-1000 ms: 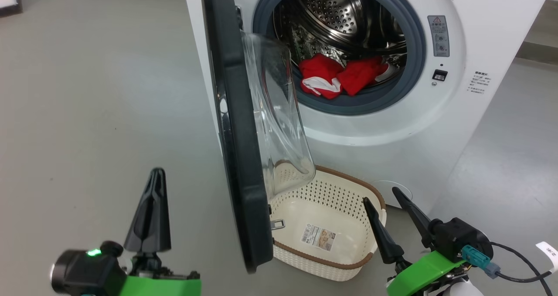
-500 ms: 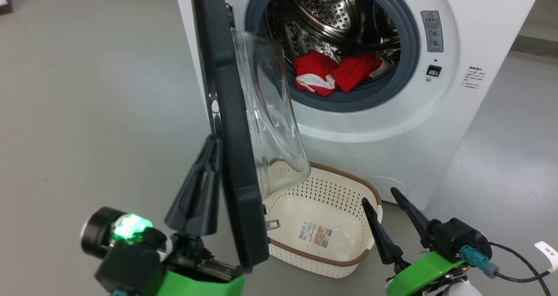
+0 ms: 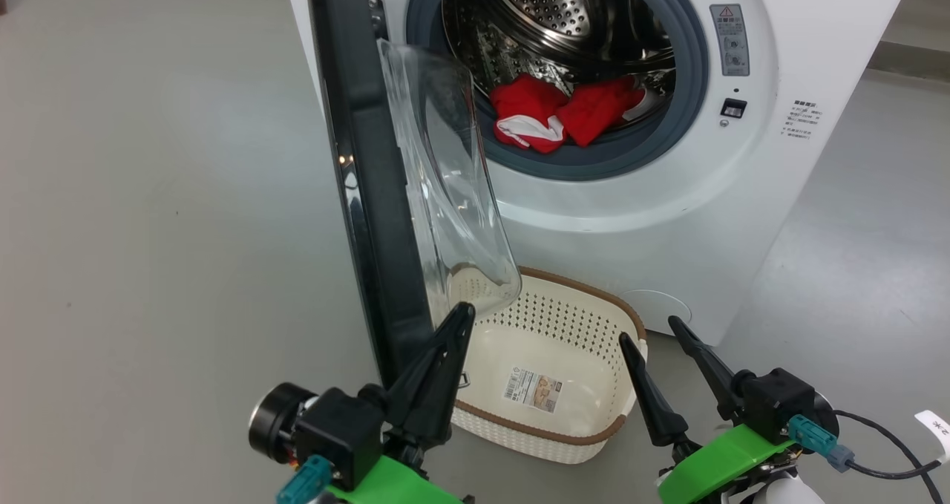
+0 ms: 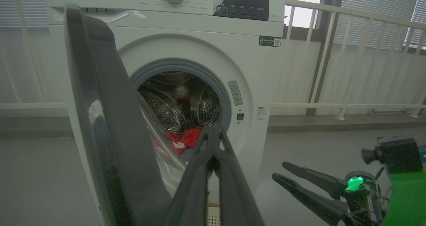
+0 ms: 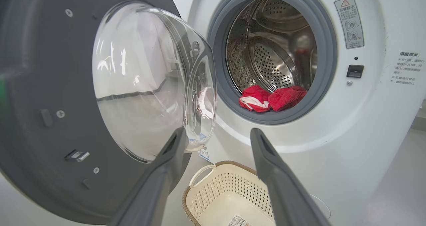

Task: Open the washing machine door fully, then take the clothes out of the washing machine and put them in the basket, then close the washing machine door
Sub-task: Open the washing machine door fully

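Note:
The white washing machine (image 3: pixel 668 214) stands with its black-rimmed door (image 3: pixel 364 177) swung out, edge-on to the head view, its glass bowl (image 3: pixel 445 192) facing the drum. Red clothes (image 3: pixel 557 114) with white trim lie at the drum's front lip, as the right wrist view also shows (image 5: pixel 269 98). The cream basket (image 3: pixel 586 292) sits on the floor below the opening, holding just a paper label. My left gripper (image 3: pixel 464 311) is shut, its tip close to the door's lower inner edge, above the basket's left end. My right gripper (image 3: pixel 648 329) is open and empty by the basket's right end.
Grey floor stretches to the left of the door and to the right of the machine. A white railing (image 4: pixel 319 63) runs behind the machine on the right. A black cable (image 3: pixel 883 444) trails from my right wrist.
My left gripper, still shut, has swung right from the door's outer side to its inner side by the basket. The head view has shifted a little. The right gripper has held still.

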